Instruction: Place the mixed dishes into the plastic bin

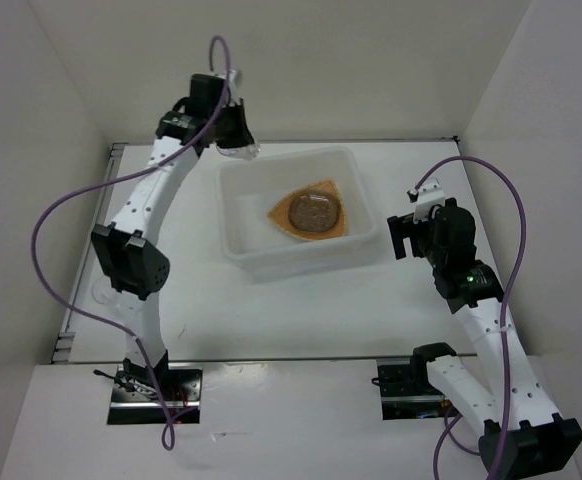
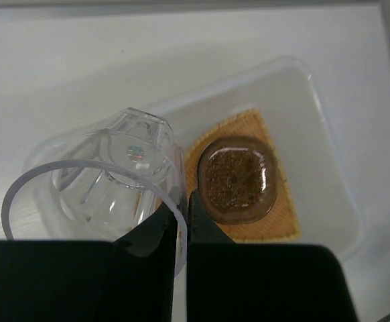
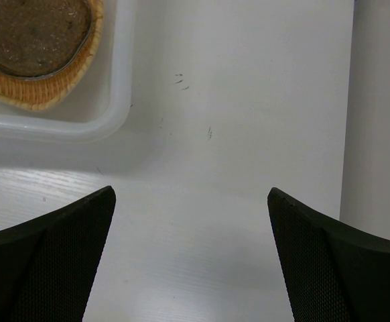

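Note:
My left gripper (image 1: pixel 237 143) (image 2: pixel 181 209) is shut on the rim of a small clear plastic cup (image 2: pixel 114 178) (image 1: pixel 241 152). It holds the cup tilted above the far left corner of the plastic bin (image 1: pixel 301 262) (image 2: pixel 329 134). Inside the bin lies the orange-tan ribbed plate (image 1: pixel 289 222) (image 2: pixel 275 225), and a small grey-brown plate (image 1: pixel 314 211) (image 2: pixel 238 178) rests on top of it. My right gripper (image 1: pixel 402 236) (image 3: pixel 191 193) stands open over bare table just right of the bin, nothing between its fingers. Its view catches the bin's corner (image 3: pixel 118 100) and both plates.
White walls enclose the table at the back and on both sides. A faint clear roundish shape (image 1: pixel 102 292) shows at the table's left edge, partly behind the left arm's elbow. Purple cables loop beside both arms.

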You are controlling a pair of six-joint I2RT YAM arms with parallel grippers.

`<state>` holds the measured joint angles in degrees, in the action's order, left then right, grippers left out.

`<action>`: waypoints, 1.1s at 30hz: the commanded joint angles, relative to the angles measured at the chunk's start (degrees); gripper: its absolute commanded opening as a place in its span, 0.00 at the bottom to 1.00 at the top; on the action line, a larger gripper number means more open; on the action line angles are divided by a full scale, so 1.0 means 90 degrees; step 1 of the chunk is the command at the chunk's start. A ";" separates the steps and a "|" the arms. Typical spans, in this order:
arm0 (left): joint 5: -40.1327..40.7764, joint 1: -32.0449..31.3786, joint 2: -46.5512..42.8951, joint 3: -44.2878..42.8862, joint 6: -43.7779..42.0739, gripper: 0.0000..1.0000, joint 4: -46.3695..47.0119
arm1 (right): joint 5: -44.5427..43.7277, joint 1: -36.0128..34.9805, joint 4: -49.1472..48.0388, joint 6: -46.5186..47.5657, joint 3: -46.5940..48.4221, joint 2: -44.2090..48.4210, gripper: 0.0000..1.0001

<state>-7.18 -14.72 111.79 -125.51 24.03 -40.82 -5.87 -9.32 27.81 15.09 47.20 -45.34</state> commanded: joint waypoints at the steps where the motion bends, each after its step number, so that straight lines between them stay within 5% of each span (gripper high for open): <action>1: 0.0777 -0.0559 0.0615 -0.0439 -0.0648 0.00 -0.0962 | -0.0071 0.0040 -0.0336 0.0032 -0.0078 0.0125 0.99; 6: 0.2006 -0.1118 0.1172 -0.0517 -0.0843 0.00 -0.1217 | -0.0129 0.0040 -0.0395 0.0032 -0.0078 0.0126 0.99; 15: 0.2624 -0.1450 0.1935 -0.0537 -0.0844 0.02 -0.1344 | -0.0129 0.0040 -0.0395 0.0032 -0.0078 0.0126 0.99; 24: 0.2897 -0.1450 0.2267 -0.0419 -0.0785 0.24 -0.1402 | -0.0188 0.0040 -0.0395 0.0032 -0.0078 0.0185 0.99; 25: 0.2830 -0.1450 0.2267 -0.0506 -0.0727 0.39 -0.1402 | -0.0188 0.0040 -0.0395 0.0032 -0.0078 0.0185 0.99; 33: 0.3567 -0.1508 0.1148 -0.0810 -0.0532 0.67 -0.1715 | -0.0071 0.0040 -0.0395 0.0032 -0.0078 0.0068 0.99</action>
<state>18.55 -27.88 131.35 -129.38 18.28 -54.78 -6.68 -9.32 27.40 15.09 47.20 -44.51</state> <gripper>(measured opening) 0.636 0.987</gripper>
